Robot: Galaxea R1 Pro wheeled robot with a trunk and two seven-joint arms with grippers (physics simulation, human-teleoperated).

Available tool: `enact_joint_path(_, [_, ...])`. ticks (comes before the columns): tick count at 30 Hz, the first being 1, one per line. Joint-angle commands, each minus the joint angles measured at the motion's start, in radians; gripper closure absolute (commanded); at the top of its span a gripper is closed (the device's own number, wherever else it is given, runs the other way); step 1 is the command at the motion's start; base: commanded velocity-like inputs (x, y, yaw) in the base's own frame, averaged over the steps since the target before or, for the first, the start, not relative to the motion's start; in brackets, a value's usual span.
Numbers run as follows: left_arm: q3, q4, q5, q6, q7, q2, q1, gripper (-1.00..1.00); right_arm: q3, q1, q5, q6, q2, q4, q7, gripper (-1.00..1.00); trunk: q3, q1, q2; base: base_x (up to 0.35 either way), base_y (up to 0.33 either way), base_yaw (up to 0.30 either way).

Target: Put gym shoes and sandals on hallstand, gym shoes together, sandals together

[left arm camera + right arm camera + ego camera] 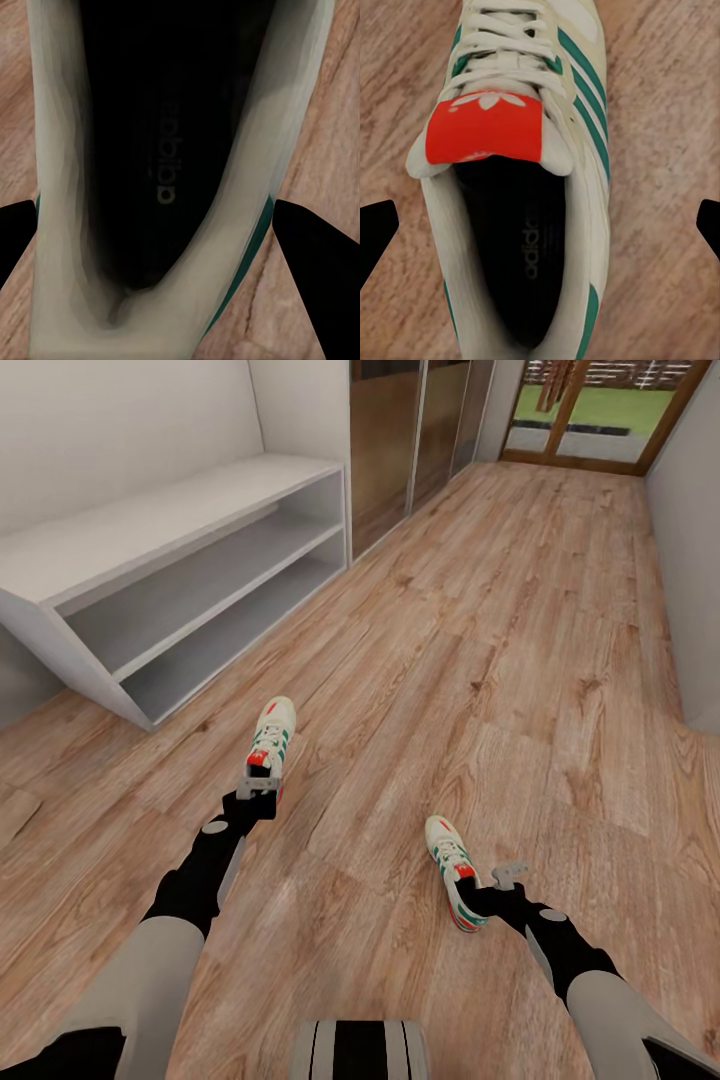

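A glass-fronted wardrobe (pixel 415 435) with dark wood-toned panels is standing along the corridor's left side. A wood-framed glass door (pixel 595 410) is closing the far end, with green lawn (pixel 590 405) showing through it. Pale walls (pixel 120 420) are flanking both sides.

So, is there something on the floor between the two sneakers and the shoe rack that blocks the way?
Nothing visible: only bare wood floor lies between the left sneaker, the right sneaker and the grey shoe rack.

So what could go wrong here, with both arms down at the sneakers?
Only the right gripper looks open astride its shoe's heel. The left gripper is very close over its gym shoe, so closing off-centre might pinch only the collar. The right gym shoe seems tilted, so it could roll away from the right gripper.
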Motion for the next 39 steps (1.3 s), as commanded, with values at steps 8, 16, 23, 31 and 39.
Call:
enact_joint_path(8, [0.007, -0.006, -0.011, 0.006, -0.006, -0.004, -0.005, 1.00, -0.008, -0.001, 0.011, -0.004, 0.001, 0.001, 0.007, -1.00, -0.005, 0.000, 0.000, 0.000, 0.000, 0.000])
enact_joint_path(16, [0.003, -0.056, -0.009, 0.005, -0.007, -0.008, -0.009, 1.00, -0.008, -0.001, 0.010, -0.004, 0.001, 0.002, 0.007, -1.00, -0.025, 0.002, -0.001, 0.000, 0.000, 0.000])
enact_joint_path(23, [-0.055, -0.065, -0.009, 0.006, -0.005, -0.005, -0.002, 1.00, -0.008, -0.001, 0.010, -0.004, 0.001, 0.001, 0.007, -1.00, -0.028, 0.002, -0.001, 0.000, 0.000, 0.000])
enact_joint_path(31, [-0.075, -0.066, -0.008, 0.006, -0.005, -0.004, -0.001, 1.00, -0.008, -0.001, 0.010, -0.004, 0.001, 0.001, 0.007, -1.00, -0.049, 0.004, -0.002, 0.000, 0.000, 0.000])
enact_joint_path(39, [-0.077, -0.067, -0.008, 0.006, -0.004, -0.005, -0.001, 1.00, -0.008, -0.001, 0.010, -0.004, 0.000, 0.000, 0.007, -1.00, -0.056, 0.004, -0.002, 0.000, 0.000, 0.000])
